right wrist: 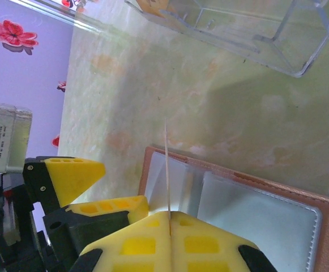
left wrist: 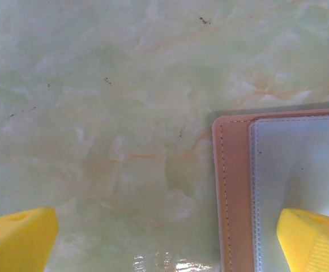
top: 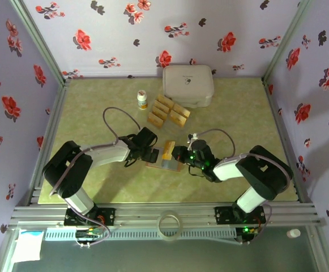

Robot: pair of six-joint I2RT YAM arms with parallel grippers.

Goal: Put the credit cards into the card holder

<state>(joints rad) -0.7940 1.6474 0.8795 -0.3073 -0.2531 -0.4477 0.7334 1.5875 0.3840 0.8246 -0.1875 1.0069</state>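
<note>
The card holder (top: 167, 164) lies open on the table between both grippers, pinkish-tan with grey pockets (left wrist: 300, 170). My right gripper (right wrist: 170, 218) is shut on one credit card (right wrist: 167, 170), seen edge-on as a thin line standing over the card holder (right wrist: 255, 209). From above, that card (top: 167, 150) glints gold by the right gripper (top: 178, 154). My left gripper (left wrist: 164, 243) is open, one yellow fingertip (left wrist: 314, 241) over the holder's grey pocket and the other over bare table. More gold credit cards (top: 167, 111) stand in a clear rack behind.
A large white rounded box (top: 188, 85) sits at the back, with a small white bottle (top: 142, 100) to its left. The clear rack (right wrist: 255, 28) lies just beyond the holder. A tape roll (top: 169, 222) rests on the front rail. The floral walls close in three sides.
</note>
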